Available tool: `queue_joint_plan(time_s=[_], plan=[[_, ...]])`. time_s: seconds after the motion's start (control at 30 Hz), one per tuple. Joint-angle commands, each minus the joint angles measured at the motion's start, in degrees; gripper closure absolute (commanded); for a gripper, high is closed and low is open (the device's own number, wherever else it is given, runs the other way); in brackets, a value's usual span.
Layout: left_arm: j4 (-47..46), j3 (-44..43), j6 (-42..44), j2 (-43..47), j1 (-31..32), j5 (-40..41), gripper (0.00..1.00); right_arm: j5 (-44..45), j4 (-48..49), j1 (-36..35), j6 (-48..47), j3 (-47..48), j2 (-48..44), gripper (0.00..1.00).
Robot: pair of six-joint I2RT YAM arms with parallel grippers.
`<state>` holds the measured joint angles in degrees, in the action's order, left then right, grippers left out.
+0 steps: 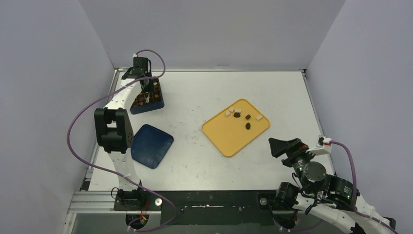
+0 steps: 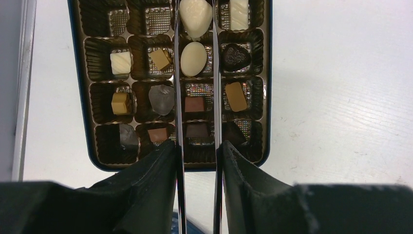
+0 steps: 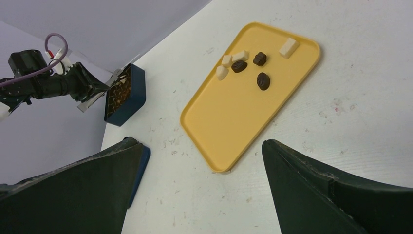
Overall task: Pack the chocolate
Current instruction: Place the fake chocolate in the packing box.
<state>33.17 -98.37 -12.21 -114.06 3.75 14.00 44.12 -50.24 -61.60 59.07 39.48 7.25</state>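
Left wrist: my left pincer (image 2: pixel 198 152) pinches tongs (image 2: pixel 178 97) holding a white chocolate (image 2: pixel 196 17) over the box (image 2: pixel 102 22); right pincer (image 3: pixel 203 146) spread.

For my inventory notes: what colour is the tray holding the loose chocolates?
The tray is yellow, clearest in the right wrist view.

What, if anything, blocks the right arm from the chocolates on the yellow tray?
Probably nothing, so yes: the right gripper hangs open off the yellow tray's near edge, bare table between, chocolates uncovered, the left gripper away over the box.
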Motion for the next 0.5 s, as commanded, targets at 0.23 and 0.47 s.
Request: queue_joint_plan(time_s=[0.23,0.47], plan=[[-2.83,-1.41,0.69,0.46,-0.50,-0.64,0.62,1.32,0.06,-0.54,0.17,0.77,-0.15,0.00],[-2.82,-1.58,0.46,1.93,-0.50,-0.65,0.59,1.47,0.14,-0.71,0.26,0.77,-0.12,0.00]])
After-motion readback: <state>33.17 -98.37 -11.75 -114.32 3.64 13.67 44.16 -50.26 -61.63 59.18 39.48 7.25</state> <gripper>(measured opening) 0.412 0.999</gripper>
